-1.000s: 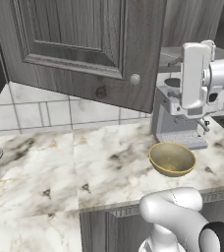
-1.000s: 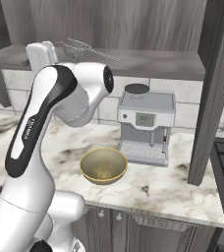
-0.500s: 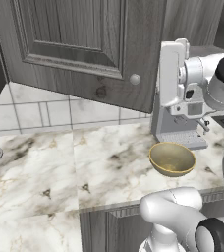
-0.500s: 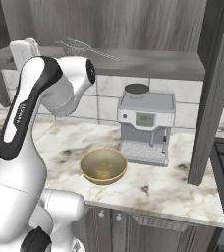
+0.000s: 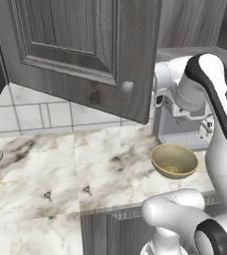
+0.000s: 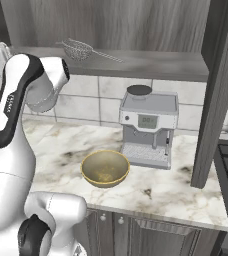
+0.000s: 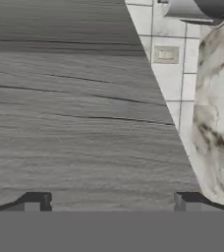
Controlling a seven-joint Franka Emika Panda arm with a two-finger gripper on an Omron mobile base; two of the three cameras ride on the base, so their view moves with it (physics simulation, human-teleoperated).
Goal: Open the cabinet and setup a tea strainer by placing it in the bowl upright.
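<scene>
Swung further toward the cabinet's left side over the last second, the arm now has its hand turned in against grey wood-grain. In the hand view the gripper (image 7: 112, 199) is seen with its jaws spread wide and nothing held between them; a broad wood-grain surface of the cabinet (image 5: 80, 50) lies just ahead, with tiled wall and marble counter (image 7: 217, 113) to one side. Both doors are seen standing open in the base views. The tea strainer (image 6: 78, 49) is left lying on the cabinet shelf, handle pointing right, untouched. The bowl (image 6: 105, 168) sits on the counter just beside the coffee machine (image 6: 148, 127). Opening is judged the step in hand; reaching for the strainer is judged still to come.
</scene>
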